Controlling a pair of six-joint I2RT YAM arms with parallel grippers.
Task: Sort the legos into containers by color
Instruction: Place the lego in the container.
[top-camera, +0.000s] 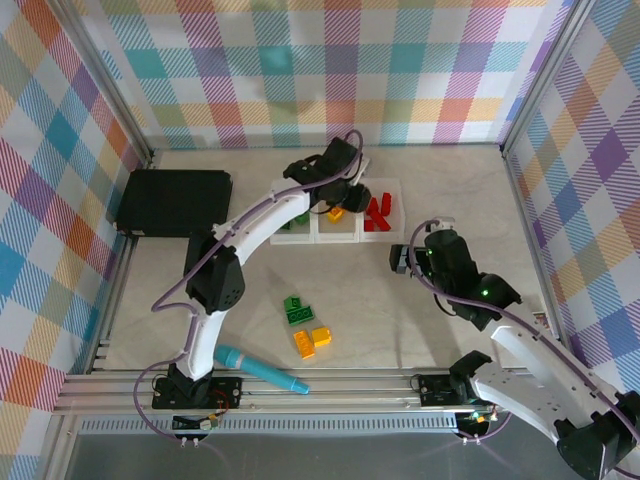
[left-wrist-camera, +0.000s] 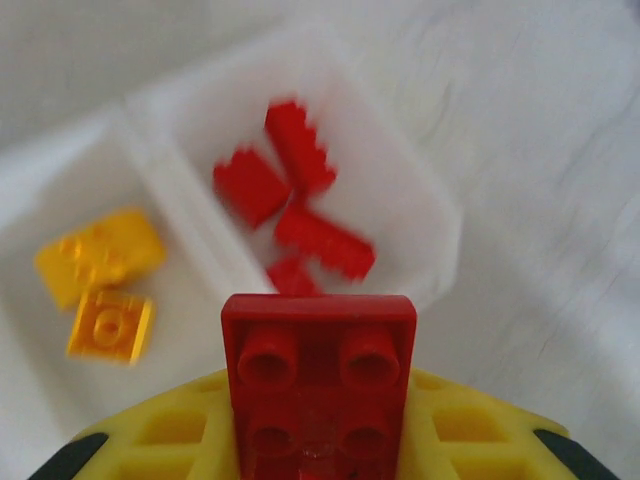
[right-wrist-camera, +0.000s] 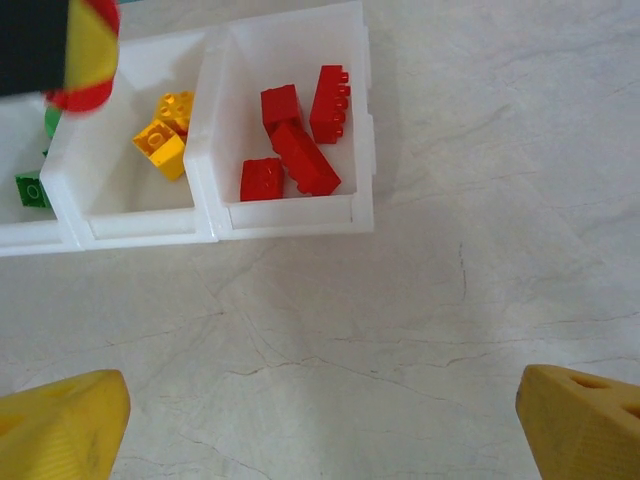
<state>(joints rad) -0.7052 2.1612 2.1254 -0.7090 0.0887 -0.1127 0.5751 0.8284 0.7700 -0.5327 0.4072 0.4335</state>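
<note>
Red brick (left-wrist-camera: 318, 385) first: I have it pinched in the left gripper (top-camera: 345, 190), studs facing the wrist camera, the yellow fingers (left-wrist-camera: 180, 440) closed on either side of it. From above, that gripper hangs over the row of containers (right-wrist-camera: 215, 235), around the middle and right-hand compartments; I cannot tell which of the two it is directly over. In the left wrist view, the right-hand compartment (left-wrist-camera: 430, 200) lies just beyond the held brick.

That compartment has four red legos (right-wrist-camera: 300, 150) lying loose in it, some touching. The middle one holds two yellow-orange legos (right-wrist-camera: 165, 135) side by side. The left one shows a green brick (right-wrist-camera: 30, 190) at the edge of my right wrist view.

Out on the surface (top-camera: 400, 320), nearer the arm bases, two green legos (top-camera: 296, 308) sit together. Just beside them, toward me, is a small cluster of yellow-orange ones (top-camera: 312, 341). A teal marker (top-camera: 262, 372) lies at the near edge, close to the left arm's base. A black case (top-camera: 175, 202) sits to the left of the containers.

My right gripper (right-wrist-camera: 322, 425) is spread wide with nothing in it. It is pointing at bare surface just short of the compartment with the red legos.
</note>
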